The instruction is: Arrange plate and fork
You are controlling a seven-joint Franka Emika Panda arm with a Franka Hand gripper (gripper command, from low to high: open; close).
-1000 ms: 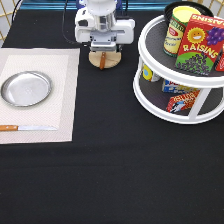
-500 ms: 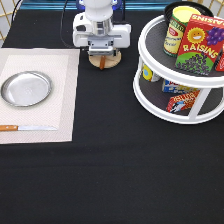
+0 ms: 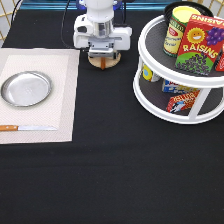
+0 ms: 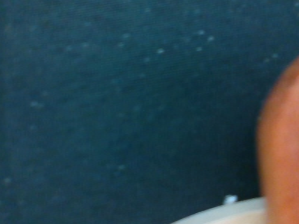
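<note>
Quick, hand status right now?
Hand: low over the wooden coaster, above the orange-brown handle; grip state cannot be told.

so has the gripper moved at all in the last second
Yes, slightly. Against the wooden coaster, the gripper has shifted toward the exterior view's bottom and sits lower over it. The plate lies unmoved on the placemat.

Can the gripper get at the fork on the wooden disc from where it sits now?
Probably yes: the gripper sits directly over the wooden disc, the fork handle showing just beneath it, nothing between them.
</note>
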